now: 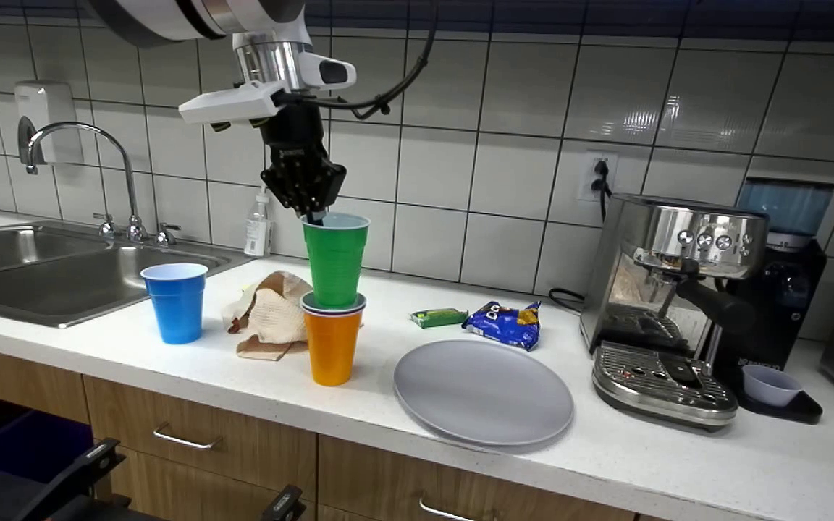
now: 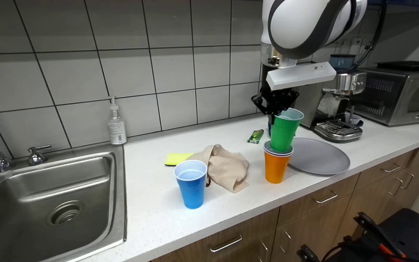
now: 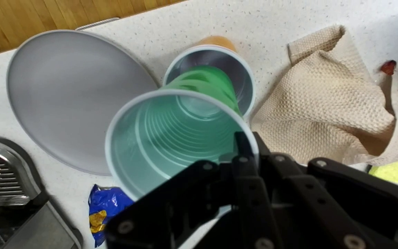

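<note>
Across my view ran the counter (image 1: pixel 641 456), sink (image 2: pixel 119 189) at left, coffee machine (image 1: pixel 667 311) at right. The plate (image 1: pixel 483 394) lay on the near side, and the towel (image 1: pixel 276 318) lay crumpled to its left. My gripper (image 3: pixel 252 145) had its fingers clenched on the rim of the green cup (image 1: pixel 337 264), whose base was at the mouth of the orange cup (image 1: pixel 332 351), near the towel. The blue cup (image 1: pixel 176 304) stood farther left. At the plate's far side lay a blue packet (image 1: pixel 505 325) and a smaller green packet (image 1: pixel 439 317).

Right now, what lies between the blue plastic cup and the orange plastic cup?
A crumpled beige textured cloth lies between the blue cup and the orange cup, as both exterior views show.
</note>
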Motion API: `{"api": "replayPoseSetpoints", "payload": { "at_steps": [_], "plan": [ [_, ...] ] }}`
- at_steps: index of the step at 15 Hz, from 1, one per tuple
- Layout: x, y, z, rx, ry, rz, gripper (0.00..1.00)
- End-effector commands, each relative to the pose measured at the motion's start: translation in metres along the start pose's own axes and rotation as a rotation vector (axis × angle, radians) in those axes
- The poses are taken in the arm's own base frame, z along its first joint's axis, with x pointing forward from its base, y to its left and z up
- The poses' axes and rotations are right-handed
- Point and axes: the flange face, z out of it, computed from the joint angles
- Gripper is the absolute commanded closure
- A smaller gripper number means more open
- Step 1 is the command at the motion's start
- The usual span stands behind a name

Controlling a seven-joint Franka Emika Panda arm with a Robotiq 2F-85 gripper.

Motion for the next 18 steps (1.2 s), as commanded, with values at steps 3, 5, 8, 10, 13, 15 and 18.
{"api": "replayPoseSetpoints", "payload": {
  "at_steps": [3,5,8,10,13,15,18],
  "plan": [
    [-0.002,0.001,0.005,0.000,-0.028,-0.027,0.99],
    [-0.001,-0.001,0.008,-0.001,-0.034,-0.032,0.99],
    [0.002,-0.002,0.013,0.000,-0.040,-0.037,0.99],
    [0.004,-0.004,0.018,0.002,-0.047,-0.042,0.99],
    [0.008,-0.006,0.024,0.004,-0.057,-0.047,0.99],
    [0.012,-0.007,0.029,0.004,-0.063,-0.049,0.99],
    [0.018,-0.009,0.035,0.003,-0.071,-0.050,0.99]
  ]
}}
